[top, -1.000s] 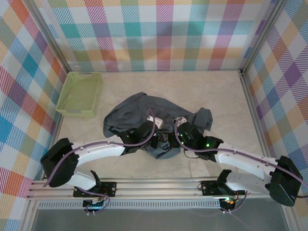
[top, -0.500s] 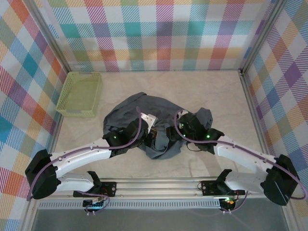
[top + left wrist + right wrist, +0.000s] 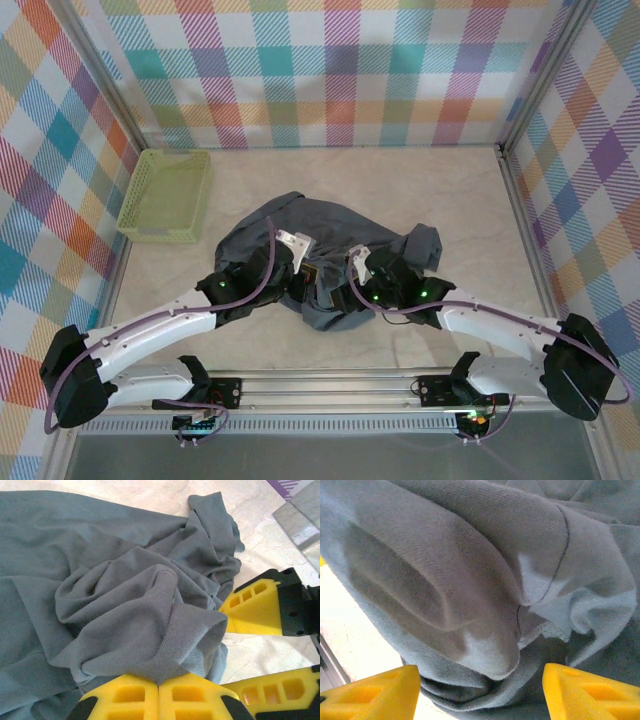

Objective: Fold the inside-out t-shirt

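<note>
The inside-out t-shirt (image 3: 290, 232) is a dark slate-grey heap, crumpled in the middle of the table. My left gripper (image 3: 322, 280) sits at its near edge, shut at a fold of the t-shirt (image 3: 125, 605), with the yellow fingers (image 3: 125, 697) pressed together under the cloth. My right gripper (image 3: 345, 288) faces it from the right and is open. Its yellow fingertips (image 3: 375, 695) stand wide apart with a bunched fold of the t-shirt (image 3: 470, 555) lying loose between them. The right gripper's fingers (image 3: 252, 615) also show beside the fold in the left wrist view.
A lime-green mesh basket (image 3: 165, 195) stands at the back left, apart from the cloth. Metal frame posts and plaid walls (image 3: 330, 70) close in the table on three sides. Bare tabletop (image 3: 450, 190) lies behind and to the right of the shirt.
My right gripper has opened and let go of the cloth. The left arm has stretched out higher and longer, its gripper still shut at the fold.
</note>
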